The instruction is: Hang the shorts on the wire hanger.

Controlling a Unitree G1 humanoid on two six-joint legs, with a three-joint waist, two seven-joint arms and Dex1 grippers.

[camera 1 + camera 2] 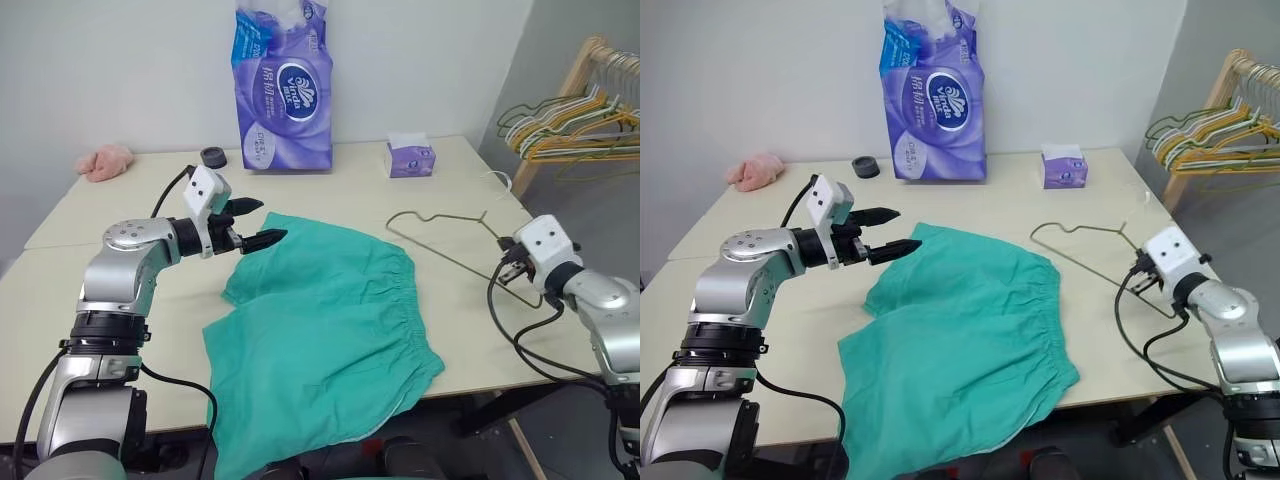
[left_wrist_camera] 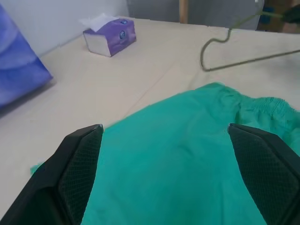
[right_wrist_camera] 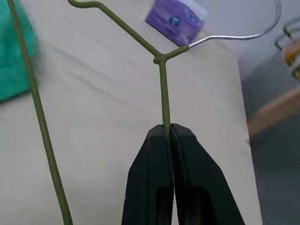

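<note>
Progress: early; hanger secured, garment not yet touched.

Right gripper: jaws pressed together on the wire hanger, clamped on one of its wire sides a short way below the neck where the hook begins. Hook and the far corner extend ahead of the jaws; the other long wire runs beside them. In the head views the hanger looks close to the desk, whether resting or slightly raised I cannot tell.

Left gripper: jaws spread wide, nothing between them. Shorts lie flat and spread just below and ahead of these jaws, near edge of the cloth under the fingertips but not pinched. Lower part of the shorts droops over the front edge of the desk. Shorts and hanger lie near each other, apart, with bare desk between the waistband and the right jaws.

Done: grip on hanger. Left, by my reading: take hold of the shorts, bring cloth and hanger together, drape the shorts over the wire.

Risk: thin wire may twist in the clamp.
</note>
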